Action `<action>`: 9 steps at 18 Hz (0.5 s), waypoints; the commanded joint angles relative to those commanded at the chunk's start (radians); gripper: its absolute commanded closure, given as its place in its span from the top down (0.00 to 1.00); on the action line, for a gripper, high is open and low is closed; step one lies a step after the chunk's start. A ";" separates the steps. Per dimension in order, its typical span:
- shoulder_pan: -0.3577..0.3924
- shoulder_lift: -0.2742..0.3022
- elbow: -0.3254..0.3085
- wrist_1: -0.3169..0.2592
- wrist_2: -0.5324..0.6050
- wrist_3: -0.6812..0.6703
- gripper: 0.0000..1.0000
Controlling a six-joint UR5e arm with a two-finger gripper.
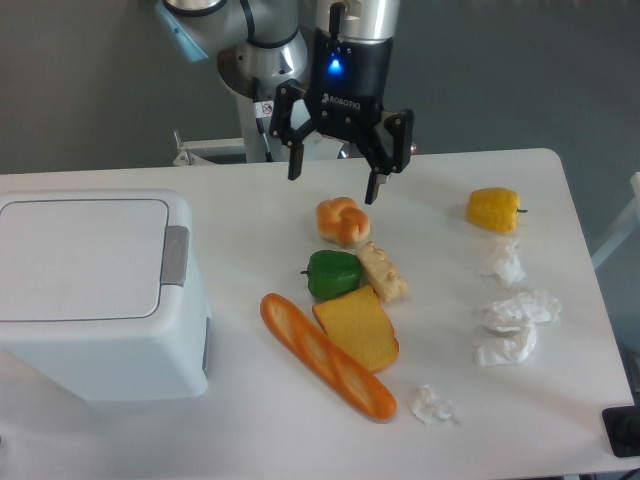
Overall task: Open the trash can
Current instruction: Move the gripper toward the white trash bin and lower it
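"ROBOTIQ" in white letters on the black gripper [334, 186] body, under a blue light. Small red-and-white sticker [267, 108] on the arm base [262, 60] left of the gripper, looks like a prohibition sign, too small to read. No other text readable.

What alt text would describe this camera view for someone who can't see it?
A robot arm's open gripper hangs above a white table, empty. A closed white trash can sits at the left, with toy foods in the middle and crumpled paper at the right.
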 joint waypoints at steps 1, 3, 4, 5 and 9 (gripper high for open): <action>-0.014 -0.009 0.002 0.002 0.000 -0.040 1.00; -0.028 -0.017 0.002 0.002 -0.002 -0.123 1.00; -0.037 -0.026 0.006 0.003 -0.002 -0.167 1.00; -0.045 -0.034 0.011 0.003 -0.005 -0.222 1.00; -0.052 -0.074 0.049 0.015 -0.061 -0.431 1.00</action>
